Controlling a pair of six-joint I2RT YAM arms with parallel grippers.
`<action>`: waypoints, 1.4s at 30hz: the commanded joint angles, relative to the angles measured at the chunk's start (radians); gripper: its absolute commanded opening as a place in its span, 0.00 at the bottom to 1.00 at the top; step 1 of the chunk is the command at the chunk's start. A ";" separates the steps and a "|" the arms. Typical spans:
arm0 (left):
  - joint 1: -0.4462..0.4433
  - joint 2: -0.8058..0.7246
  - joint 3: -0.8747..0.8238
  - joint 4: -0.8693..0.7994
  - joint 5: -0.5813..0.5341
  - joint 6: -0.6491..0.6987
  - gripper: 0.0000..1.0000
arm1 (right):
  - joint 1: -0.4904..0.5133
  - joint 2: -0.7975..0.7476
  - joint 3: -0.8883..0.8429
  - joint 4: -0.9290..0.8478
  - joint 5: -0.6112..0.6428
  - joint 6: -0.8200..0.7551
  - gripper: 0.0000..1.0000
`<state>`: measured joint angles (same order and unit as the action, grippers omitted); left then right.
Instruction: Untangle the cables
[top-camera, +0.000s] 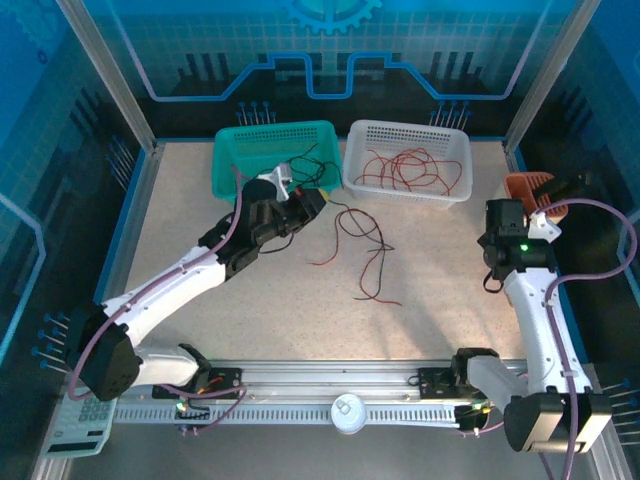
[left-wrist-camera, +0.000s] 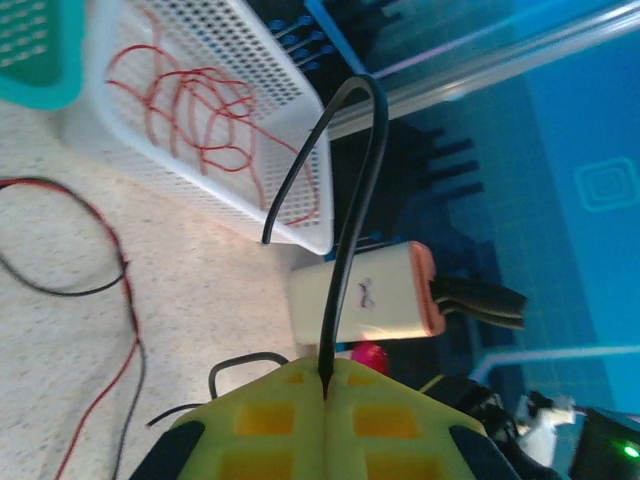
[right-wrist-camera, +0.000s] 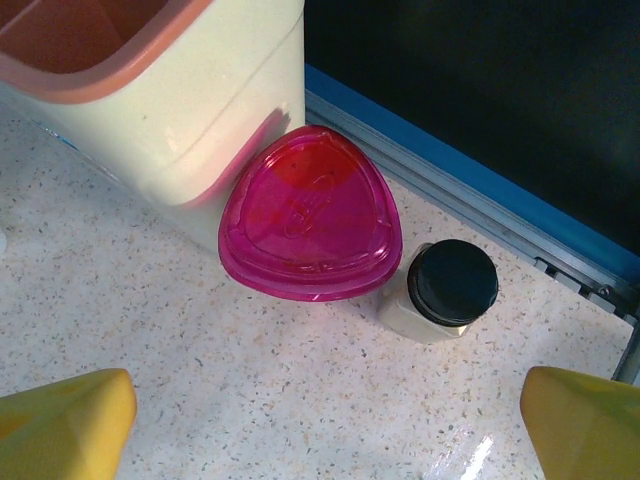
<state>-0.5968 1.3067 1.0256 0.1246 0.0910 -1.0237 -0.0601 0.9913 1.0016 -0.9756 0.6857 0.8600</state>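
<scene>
A loose tangle of red and black cables (top-camera: 360, 245) lies mid-table. More red cables (top-camera: 410, 170) lie in the white basket (top-camera: 455, 135), and black ones (top-camera: 305, 165) in the green basket (top-camera: 235, 150). My left gripper (top-camera: 310, 200) hovers beside the green basket, shut on a black cable. In the left wrist view that black cable (left-wrist-camera: 350, 200) arches up from the closed yellow fingers (left-wrist-camera: 290, 420) of the left gripper (left-wrist-camera: 327, 395). My right gripper (top-camera: 495, 270) stands at the right side, wide open over bare table (right-wrist-camera: 325, 430), holding nothing.
A cream bin with an orange rim (right-wrist-camera: 150, 90) stands at the right edge, with a pink lid (right-wrist-camera: 310, 215) and a black-capped jar (right-wrist-camera: 450, 285) beside it. A calculator (top-camera: 80, 420) lies at the front left. Blue enclosure walls surround the table.
</scene>
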 joint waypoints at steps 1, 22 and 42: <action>0.013 0.017 0.087 -0.013 0.104 0.071 0.00 | -0.028 -0.028 -0.017 0.033 -0.042 -0.033 1.00; 0.291 0.134 0.375 -0.024 -0.063 0.545 0.00 | -0.063 -0.106 -0.066 0.235 -0.324 -0.168 0.99; 0.478 0.293 0.305 -0.016 -0.054 0.536 0.57 | -0.060 -0.052 -0.049 0.409 -0.736 -0.264 0.84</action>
<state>-0.1322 1.6657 1.3567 0.0933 0.0257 -0.4953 -0.1089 0.9276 0.9478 -0.6407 0.0746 0.6189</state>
